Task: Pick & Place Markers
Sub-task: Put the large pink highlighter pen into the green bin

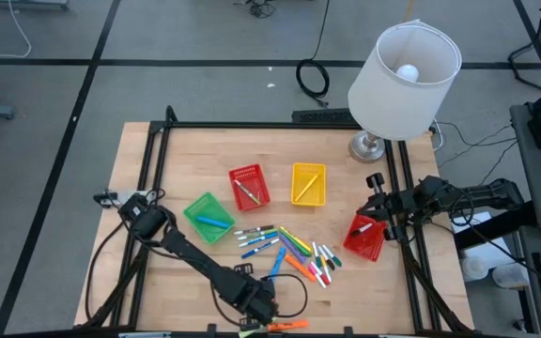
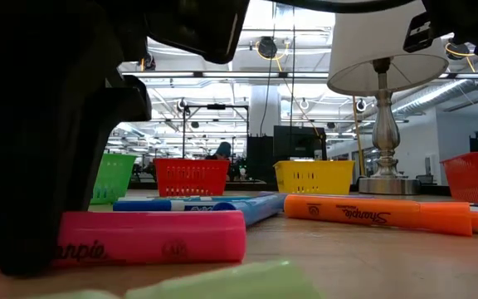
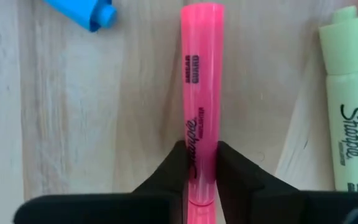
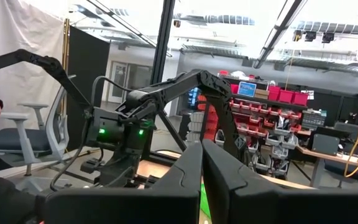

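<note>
At the table's near edge, a pink marker [image 3: 201,93] is being pinched near one end between the fingers of the left gripper [image 3: 201,165]. It is lying flat on the table [image 3: 67,124], running straight out from the jaws. The right gripper [image 4: 202,165] is being held pressed together, above the red basket [image 1: 364,239].

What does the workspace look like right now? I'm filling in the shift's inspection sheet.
Surface: wooden table.
Job's things: markers loose mid-table; green basket, red basket, yellow basket, a second red basket at the right.
Clutter: lamp at the far right corner.
Grippers: left gripper closed on a pink highlighter at the near edge; right gripper shut, empty, raised.
Cables: coiled cable on the floor.
Surroundings: office chair, shelving.
</note>
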`<action>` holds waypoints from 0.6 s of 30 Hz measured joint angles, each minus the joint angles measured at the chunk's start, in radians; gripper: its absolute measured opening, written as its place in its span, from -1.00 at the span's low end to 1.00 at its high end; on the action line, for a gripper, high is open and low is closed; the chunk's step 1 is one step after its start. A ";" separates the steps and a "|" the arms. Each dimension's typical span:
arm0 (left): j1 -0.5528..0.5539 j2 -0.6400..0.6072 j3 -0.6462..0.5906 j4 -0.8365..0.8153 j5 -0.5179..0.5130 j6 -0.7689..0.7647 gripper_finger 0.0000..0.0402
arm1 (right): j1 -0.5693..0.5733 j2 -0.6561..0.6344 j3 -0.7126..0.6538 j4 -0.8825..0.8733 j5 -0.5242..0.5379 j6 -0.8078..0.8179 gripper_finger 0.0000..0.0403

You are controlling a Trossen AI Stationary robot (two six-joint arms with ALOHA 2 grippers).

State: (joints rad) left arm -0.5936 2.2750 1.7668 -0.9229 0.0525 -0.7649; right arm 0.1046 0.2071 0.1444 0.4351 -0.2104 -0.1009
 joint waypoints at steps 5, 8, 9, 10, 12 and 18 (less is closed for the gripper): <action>0.007 0.000 0.000 -0.006 0.024 0.041 -0.74 | 0.000 0.000 0.000 -0.004 0.000 -0.001 -1.00; -0.001 -0.017 -0.003 -0.031 0.003 0.067 -0.74 | 0.000 0.000 0.000 -0.006 0.000 -0.001 -1.00; -0.005 -0.024 -0.004 -0.046 -0.006 0.071 -0.74 | 0.000 0.000 0.000 -0.006 0.000 -0.001 -1.00; -0.007 -0.035 -0.007 -0.074 -0.013 0.071 -0.74 | 0.000 0.000 0.000 -0.006 0.000 -0.001 -1.00; -0.014 -0.072 -0.006 -0.124 -0.032 0.058 -0.74 | 0.000 0.000 0.000 -0.006 0.000 -0.001 -1.00; -0.026 -0.188 0.063 -0.321 -0.113 0.071 -0.74 | 0.000 0.000 0.000 -0.007 0.000 -0.012 -1.00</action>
State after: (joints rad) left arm -0.6193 2.0868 1.8296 -1.2437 -0.0606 -0.6943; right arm 0.1043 0.2073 0.1444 0.4278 -0.2103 -0.1129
